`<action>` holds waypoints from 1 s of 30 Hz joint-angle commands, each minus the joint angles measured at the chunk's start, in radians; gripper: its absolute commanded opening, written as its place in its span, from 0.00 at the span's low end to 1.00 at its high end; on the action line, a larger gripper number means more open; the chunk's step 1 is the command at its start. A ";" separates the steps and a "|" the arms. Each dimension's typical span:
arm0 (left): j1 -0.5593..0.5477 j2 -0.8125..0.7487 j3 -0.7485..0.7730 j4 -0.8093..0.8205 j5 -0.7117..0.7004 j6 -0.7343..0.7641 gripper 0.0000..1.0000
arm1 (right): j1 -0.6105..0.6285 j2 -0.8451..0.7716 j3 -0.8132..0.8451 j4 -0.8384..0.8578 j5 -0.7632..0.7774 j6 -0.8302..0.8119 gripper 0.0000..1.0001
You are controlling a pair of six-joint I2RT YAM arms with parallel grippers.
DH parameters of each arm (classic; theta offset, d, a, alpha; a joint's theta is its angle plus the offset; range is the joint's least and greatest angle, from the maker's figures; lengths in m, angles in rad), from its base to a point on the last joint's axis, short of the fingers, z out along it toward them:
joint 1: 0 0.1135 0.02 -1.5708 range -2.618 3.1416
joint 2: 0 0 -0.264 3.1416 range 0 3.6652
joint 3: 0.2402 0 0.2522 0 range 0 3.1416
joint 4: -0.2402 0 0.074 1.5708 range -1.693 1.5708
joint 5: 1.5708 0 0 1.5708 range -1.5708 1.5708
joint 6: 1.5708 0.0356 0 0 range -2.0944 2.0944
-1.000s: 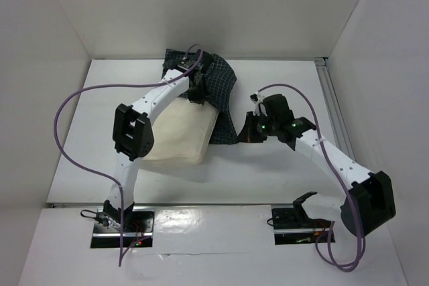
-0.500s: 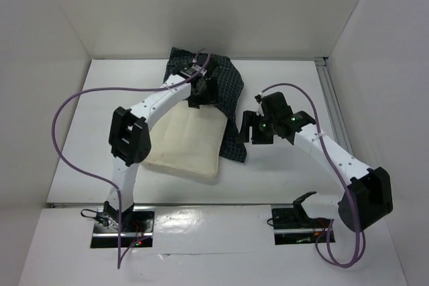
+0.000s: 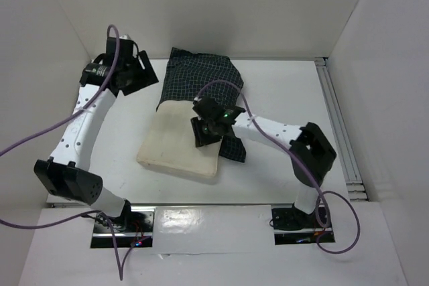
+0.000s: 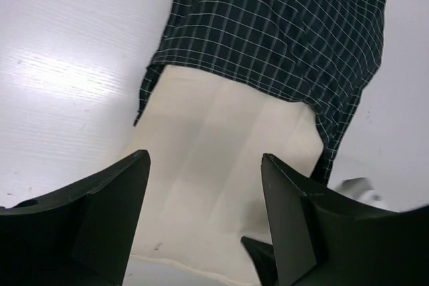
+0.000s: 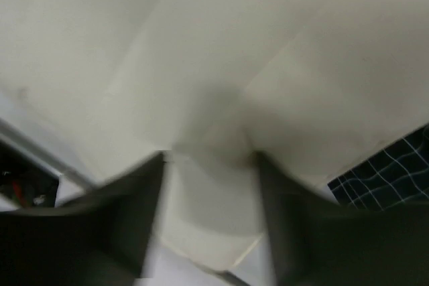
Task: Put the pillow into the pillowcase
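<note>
The cream pillow lies on the white table, its far end tucked under the dark checked pillowcase. My right gripper is down on the pillow's right part, beside a strip of pillowcase. In the blurred right wrist view the gripper's open fingers start to close over the pillow, with pillowcase at the right edge. My left gripper hangs open at the far left, apart from both. In its wrist view the open gripper frames the pillow and pillowcase from a distance.
White walls close in the table at the back and both sides. A metal rail runs along the right edge. Purple cables loop off both arms.
My left gripper let go of the pillowcase and swung up and away to the far left. My right gripper moved left onto the pillow and is starting to close. The pillowcase now lies flatter.
</note>
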 commanded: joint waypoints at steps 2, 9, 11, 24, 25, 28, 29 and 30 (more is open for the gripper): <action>0.037 -0.021 -0.055 0.013 0.077 -0.003 0.80 | 0.005 0.102 -0.034 0.076 0.052 0.029 0.17; 0.071 -0.053 -0.173 0.056 0.248 0.049 0.80 | -0.265 -0.214 -0.183 -0.072 0.206 -0.076 0.00; 0.071 -0.053 -0.268 0.114 0.301 0.063 0.80 | -0.334 -0.263 -0.183 -0.103 0.216 -0.127 0.00; -0.018 -0.024 -0.689 0.381 0.441 -0.067 0.85 | -0.141 -0.121 0.004 -0.119 0.285 -0.253 1.00; -0.018 -0.042 -0.707 0.393 0.441 -0.068 0.85 | -0.111 -0.089 -0.008 -0.099 0.305 -0.264 1.00; -0.037 -0.064 -0.770 0.420 0.441 -0.094 0.85 | -0.101 -0.036 -0.031 -0.025 0.316 -0.302 1.00; -0.047 -0.073 -0.782 0.432 0.431 -0.094 0.85 | -0.101 0.005 -0.050 0.027 0.316 -0.328 1.00; -0.057 -0.073 -0.796 0.449 0.431 -0.103 0.85 | -0.101 0.028 -0.059 0.053 0.296 -0.337 0.97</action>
